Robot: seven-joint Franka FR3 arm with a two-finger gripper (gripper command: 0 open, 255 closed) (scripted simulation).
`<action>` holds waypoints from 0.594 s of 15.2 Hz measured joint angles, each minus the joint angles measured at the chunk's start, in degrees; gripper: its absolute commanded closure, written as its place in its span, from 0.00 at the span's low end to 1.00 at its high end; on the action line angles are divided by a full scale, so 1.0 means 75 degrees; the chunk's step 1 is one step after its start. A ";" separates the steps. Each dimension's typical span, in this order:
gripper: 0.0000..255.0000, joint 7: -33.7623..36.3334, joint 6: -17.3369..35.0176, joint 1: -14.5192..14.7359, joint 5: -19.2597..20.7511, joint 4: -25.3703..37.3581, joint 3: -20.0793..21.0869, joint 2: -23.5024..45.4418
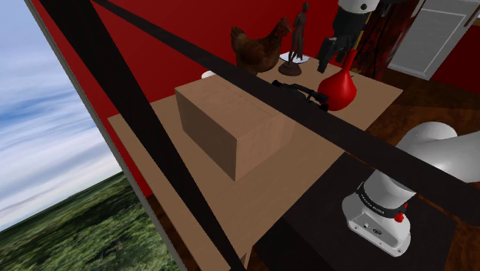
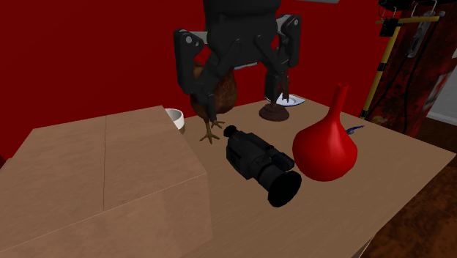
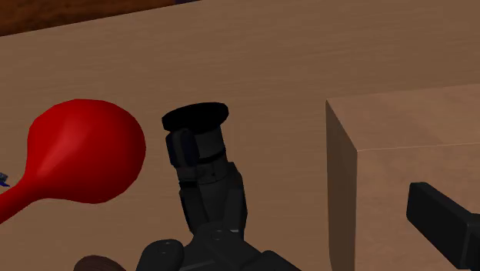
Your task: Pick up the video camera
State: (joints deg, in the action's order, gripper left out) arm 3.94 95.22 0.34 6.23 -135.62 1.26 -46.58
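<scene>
Zero grasp yet. Holds all-black gripper wide open at the second exterior view's upper centre, seemingly lined up to straddle black boxy video camera, lying mid-frame on tan table between brown box and red bulbous vase.

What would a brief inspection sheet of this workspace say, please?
Surface: wooden table, crowded near the wall.
Job's things: black video camera lies between the brown box and the red vase, untouched.
Clutter: brown box, red vase, hen figure, dark statuette, white bowl.
Grippers: the gripper is open, above the video camera and apart from it.
Cables: nothing seen.
Surroundings: red wall behind the table; dark beams cross the shoulder view.
</scene>
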 measured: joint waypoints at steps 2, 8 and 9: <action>0.00 -0.0054 0.0086 -0.0011 0.0020 -0.0035 -0.0059 0.0070; 0.00 -0.0763 0.0972 -0.0142 0.0199 0.0257 -0.0774 0.1459; 0.00 -0.0906 0.1125 -0.0168 0.0222 0.0238 -0.0906 0.1633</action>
State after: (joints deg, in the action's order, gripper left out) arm -2.85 103.66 -0.92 7.89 -133.83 -5.53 -34.34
